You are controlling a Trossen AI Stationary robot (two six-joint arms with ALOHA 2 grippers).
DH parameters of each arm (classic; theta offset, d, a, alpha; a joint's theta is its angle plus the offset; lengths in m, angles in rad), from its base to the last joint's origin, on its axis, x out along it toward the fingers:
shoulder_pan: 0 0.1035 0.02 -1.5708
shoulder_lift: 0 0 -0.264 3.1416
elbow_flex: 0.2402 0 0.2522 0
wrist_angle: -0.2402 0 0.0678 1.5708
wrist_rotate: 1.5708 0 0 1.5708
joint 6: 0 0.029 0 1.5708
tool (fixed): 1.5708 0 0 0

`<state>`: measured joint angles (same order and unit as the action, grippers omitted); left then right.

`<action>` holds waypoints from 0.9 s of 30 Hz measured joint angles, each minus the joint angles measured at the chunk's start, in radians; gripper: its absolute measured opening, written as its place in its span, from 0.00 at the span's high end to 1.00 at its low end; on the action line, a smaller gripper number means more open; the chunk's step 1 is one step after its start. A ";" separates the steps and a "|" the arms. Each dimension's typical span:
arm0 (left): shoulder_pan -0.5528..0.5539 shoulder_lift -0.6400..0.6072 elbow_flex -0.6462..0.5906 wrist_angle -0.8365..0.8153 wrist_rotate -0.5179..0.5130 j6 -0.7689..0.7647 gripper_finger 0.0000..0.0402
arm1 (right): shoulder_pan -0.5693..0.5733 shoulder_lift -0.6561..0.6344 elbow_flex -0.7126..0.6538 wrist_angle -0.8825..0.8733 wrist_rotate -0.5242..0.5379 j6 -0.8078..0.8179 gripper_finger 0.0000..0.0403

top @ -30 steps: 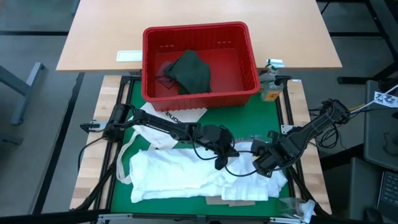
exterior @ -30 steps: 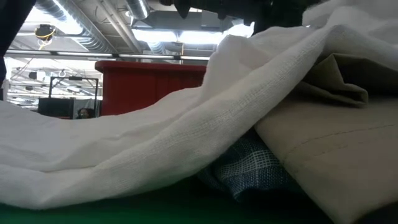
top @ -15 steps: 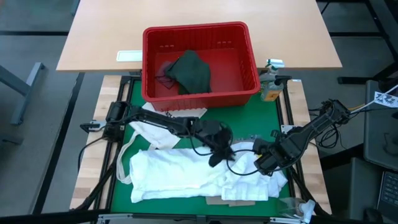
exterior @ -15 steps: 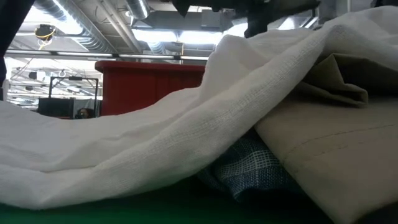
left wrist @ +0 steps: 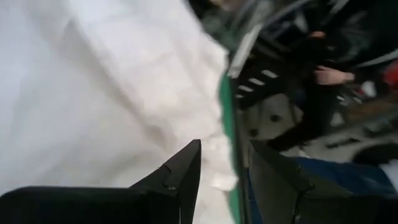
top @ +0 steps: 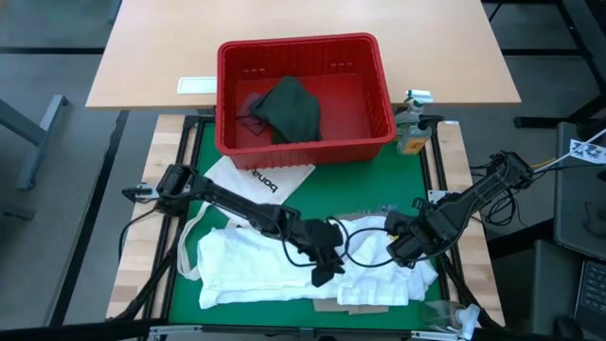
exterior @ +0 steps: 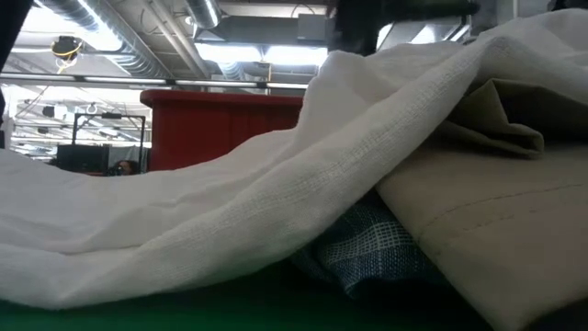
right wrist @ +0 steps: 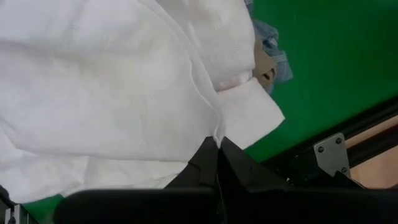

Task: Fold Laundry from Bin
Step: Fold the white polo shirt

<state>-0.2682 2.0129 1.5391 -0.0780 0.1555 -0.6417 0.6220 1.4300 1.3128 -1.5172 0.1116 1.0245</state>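
My left arm reaches low across the tabletop (top: 421, 180); left end effector (top: 324, 273) spread, over the large white shirt (top: 256, 265). Right end effector (top: 396, 248) pressed together, pinching the shirt's edge. Dark top (top: 292, 109) lies in the red bin (top: 308, 57).

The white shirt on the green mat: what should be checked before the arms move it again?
1. Right gripper has a hold: ok, jaws shut on the white shirt's edge.
2. Left gripper free of cloth: ok, jaws open above the shirt, nothing between them.
3. Shirt lies flat: not ok, bunched near the right gripper.
4. Nothing under the shirt: not ok, tan cloth and blue checked cloth lie beneath it.
5. Tote bag clear of the shirt: cannot tell, its strap runs alongside.
6. Bin emptied: not ok, a dark top remains inside.
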 joint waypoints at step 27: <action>-0.034 0.063 0.000 0.070 -0.137 0.021 0.68 | 0.000 0.000 0.001 0.015 0.000 -0.001 1.00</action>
<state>-0.3025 2.0759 1.5387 -0.0083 0.0181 -0.6209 0.6220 1.4303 1.3140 -1.5021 0.1116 1.0237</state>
